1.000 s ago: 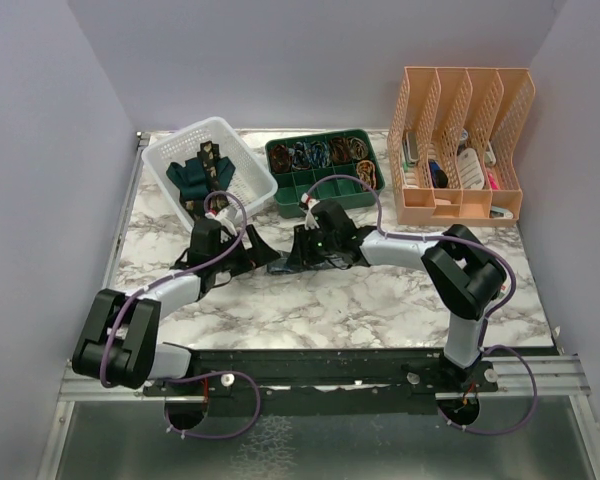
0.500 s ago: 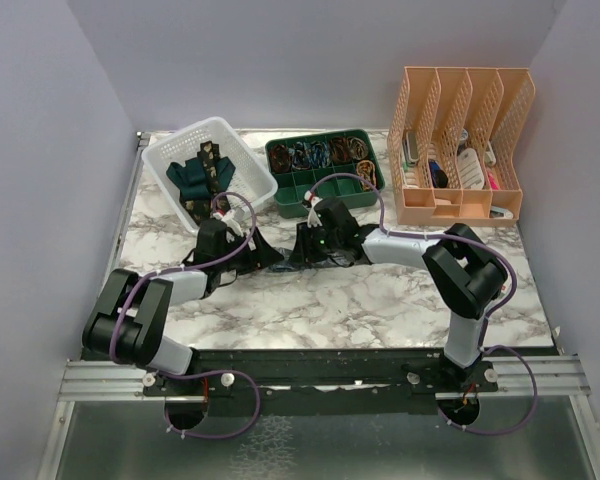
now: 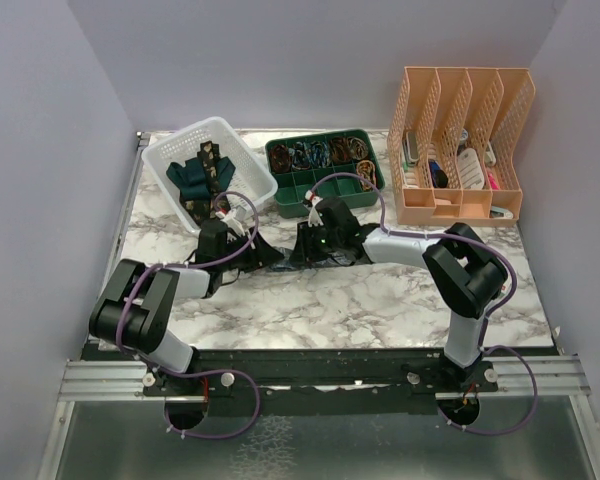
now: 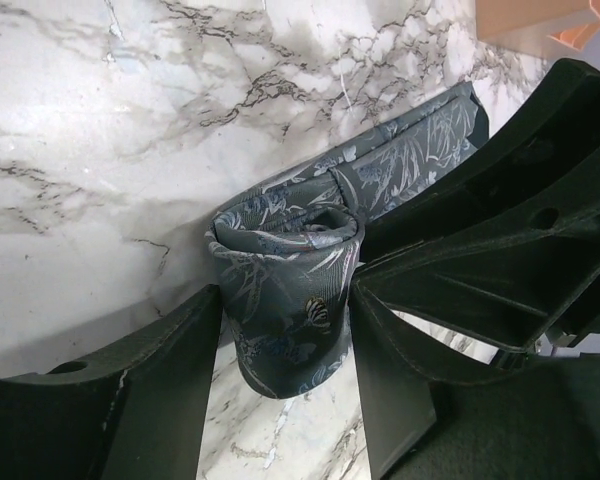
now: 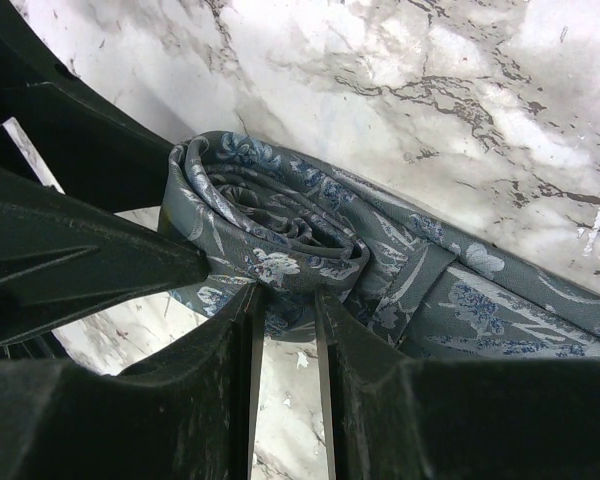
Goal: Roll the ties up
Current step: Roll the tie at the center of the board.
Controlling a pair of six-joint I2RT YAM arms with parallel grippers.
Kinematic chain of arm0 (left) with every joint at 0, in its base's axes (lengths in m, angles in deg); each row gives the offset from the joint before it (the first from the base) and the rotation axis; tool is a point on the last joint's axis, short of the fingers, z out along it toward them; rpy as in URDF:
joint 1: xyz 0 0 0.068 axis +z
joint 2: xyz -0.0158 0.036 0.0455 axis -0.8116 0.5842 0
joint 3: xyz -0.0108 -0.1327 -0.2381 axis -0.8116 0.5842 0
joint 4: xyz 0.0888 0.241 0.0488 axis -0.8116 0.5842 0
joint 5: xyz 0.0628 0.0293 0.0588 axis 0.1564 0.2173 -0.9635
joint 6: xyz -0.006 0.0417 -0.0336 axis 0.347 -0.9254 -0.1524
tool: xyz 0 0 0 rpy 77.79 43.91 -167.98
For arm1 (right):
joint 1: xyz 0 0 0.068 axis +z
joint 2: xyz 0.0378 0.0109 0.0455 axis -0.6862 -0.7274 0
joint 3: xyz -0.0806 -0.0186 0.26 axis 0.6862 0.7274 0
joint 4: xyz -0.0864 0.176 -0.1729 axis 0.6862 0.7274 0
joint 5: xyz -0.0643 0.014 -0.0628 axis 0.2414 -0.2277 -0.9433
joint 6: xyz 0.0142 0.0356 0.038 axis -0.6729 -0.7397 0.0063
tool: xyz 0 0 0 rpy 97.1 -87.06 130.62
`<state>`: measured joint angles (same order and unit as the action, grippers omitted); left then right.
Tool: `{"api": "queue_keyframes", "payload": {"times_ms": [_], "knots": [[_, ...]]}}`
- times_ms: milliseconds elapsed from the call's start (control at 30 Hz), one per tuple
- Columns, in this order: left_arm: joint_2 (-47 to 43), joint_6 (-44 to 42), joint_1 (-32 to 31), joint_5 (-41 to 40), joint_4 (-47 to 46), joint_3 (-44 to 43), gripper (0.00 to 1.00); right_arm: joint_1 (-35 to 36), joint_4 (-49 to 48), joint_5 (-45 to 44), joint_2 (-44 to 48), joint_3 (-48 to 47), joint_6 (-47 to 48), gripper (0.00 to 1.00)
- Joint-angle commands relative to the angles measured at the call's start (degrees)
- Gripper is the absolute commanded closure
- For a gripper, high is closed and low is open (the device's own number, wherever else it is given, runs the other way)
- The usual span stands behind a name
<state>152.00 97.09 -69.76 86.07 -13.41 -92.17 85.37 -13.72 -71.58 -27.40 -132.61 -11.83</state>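
Both arms reach from their bases at the near edge to the middle of the marble table (image 3: 400,300), where the grippers meet tip to tip.

Left gripper (image 4: 285,300): its fingers (image 4: 170,380) stand one on either side of the rolled end of the blue-grey tie (image 5: 280,215) and touch the roll on both flanks. The roll stands on edge on the marble, with its open spiral facing the right wrist camera.

Right gripper (image 5: 287,300): the jaws are nearly pressed together, pinching the outer layers at the near rim of the same roll. The unrolled length of the tie lies flat on the table, running away from the roll towards the right.

Containers along the far side, left to right:

- White basket (image 3: 250,165) at the far left, set at an angle. It holds the teal tie (image 3: 188,175) and the black-brown tie (image 3: 212,165) with gold pattern, bunched together and unrolled.
- Green tray (image 3: 290,190), divided into compartments, just right of the basket and touching or nearly touching it. The far row holds small mixed items, too small to identify.
- Orange organiser (image 3: 465,100) at the far right, upright, with four slots. These hold assorted objects — white, dark and pink pieces show, but their kinds cannot be told.
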Motion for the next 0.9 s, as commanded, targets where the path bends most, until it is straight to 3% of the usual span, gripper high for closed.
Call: {"api": "queue_keyframes", "payload": {"times_ms": [0, 333, 533, 667, 767, 867], "knots": [[1.7, 0.8, -0.3, 1.9, -4.8, 0.5, 0.46, -0.4, -1.1, 1.0, -1.7, 1.1, 0.1, 0.68], [4.1, 0.3, -0.8, 2.8, -7.1, 0.2, 0.55, -0.5, -1.1, 1.6, -2.0, 0.9, 0.0, 0.68], [4.3, -0.2, -1.2, 2.3, -7.1, 0.0, 0.78, -0.7, -1.0, 1.8, -1.5, 0.8, -0.1, 0.68], [2.7, -0.5, -1.3, 1.2, -6.8, 0.8, 0.97, -0.9, -0.3, 1.8, -0.1, 0.4, 0.0, 0.58], [1.0, -1.0, -1.4, 0.2, -4.4, 0.7, 1.00, -1.2, 1.4, 1.8, 1.5, -0.6, 0.5, 0.54], [-1.6, -3.8, -2.0, -3.4, 4.0, -1.0, 1.00, -2.0, 1.9, 1.1, 4.5, -0.4, 1.1, 0.52]]}}
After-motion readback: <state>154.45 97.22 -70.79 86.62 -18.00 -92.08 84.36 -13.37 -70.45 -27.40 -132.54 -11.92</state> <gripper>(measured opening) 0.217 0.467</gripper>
